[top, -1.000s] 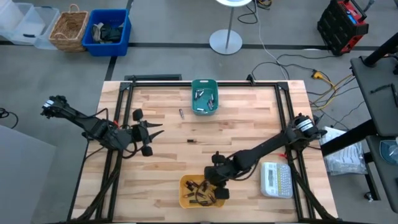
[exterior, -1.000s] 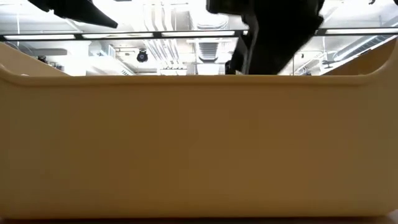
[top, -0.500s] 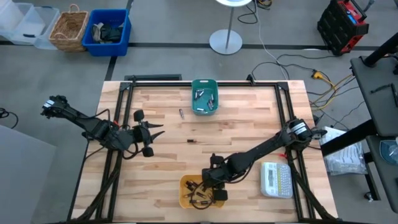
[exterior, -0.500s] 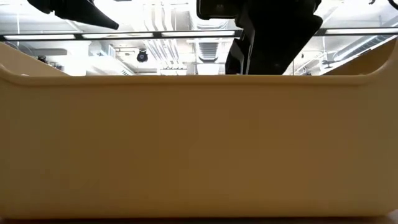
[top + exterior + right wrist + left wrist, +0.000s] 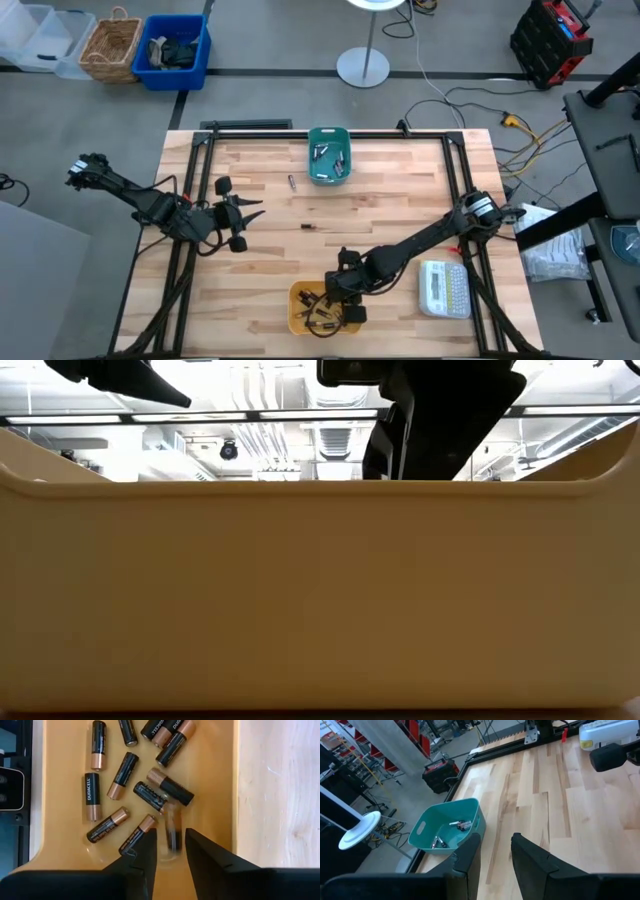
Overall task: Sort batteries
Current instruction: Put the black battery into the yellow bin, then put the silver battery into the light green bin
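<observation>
A yellow bin (image 5: 300, 312) at the table's near edge holds several black-and-copper batteries (image 5: 105, 790). My right gripper (image 5: 170, 847) hangs open just above the bin's floor. A blurred battery (image 5: 172, 832) shows in the gap in front of its fingertips. A teal bin (image 5: 328, 156) at the far edge holds several batteries (image 5: 461, 825). One loose battery (image 5: 291, 182) lies near it on the table and another (image 5: 309, 227) lies at mid-table. My left gripper (image 5: 252, 210) waits open at the table's left. The yellow bin's wall (image 5: 320, 590) fills the low view. My right gripper points down into the yellow bin. The blurred battery (image 5: 173, 836) stands lengthwise in the gap between the fingertips and is narrower than the gap. I cannot tell whether either finger touches it.
A white label maker (image 5: 445, 288) lies at the near right, beside my right arm. Black frame rails (image 5: 200, 150) run along the table's edges. Bare wood (image 5: 400, 190) spreads between the two bins.
My right gripper has shifted a little toward the table's left, coming farther over the yellow bin, and has then kept still. My left arm has not moved.
</observation>
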